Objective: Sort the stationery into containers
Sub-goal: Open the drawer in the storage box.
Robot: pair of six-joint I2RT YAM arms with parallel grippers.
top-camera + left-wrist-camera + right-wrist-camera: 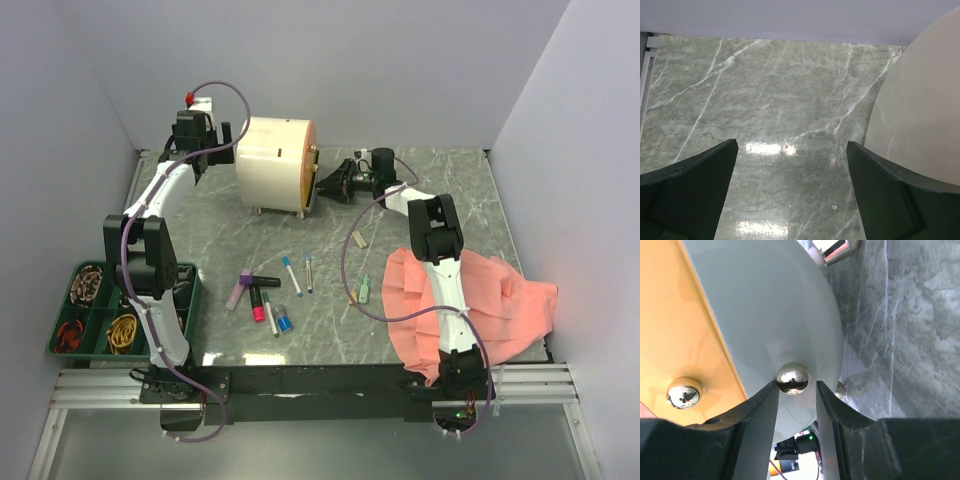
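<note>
Right arm (430, 225) lay extended over the table (765, 90), elbow raised, wrist level and aimed at the orange front of the cream cabinet (272, 165). Right gripper (795, 386) stood about a third open, fingers either side of a chrome knob (792, 378). One finger looked nearly touching it and a slim gap showed at the other; a firm grip could not be told. Second knob (684, 392) sat on the orange drawer face (670, 330). Left arm (160, 190) stretched to the far corner beside the cabinet. Left gripper (792, 146) was spread wide over bare table, holding nothing. Pens and markers (265, 295) lay loose mid-table. Tan eraser (359, 238) and green piece (366, 291) lay nearer the salmon cloth (480, 310). Drawer interiors were hidden.
</note>
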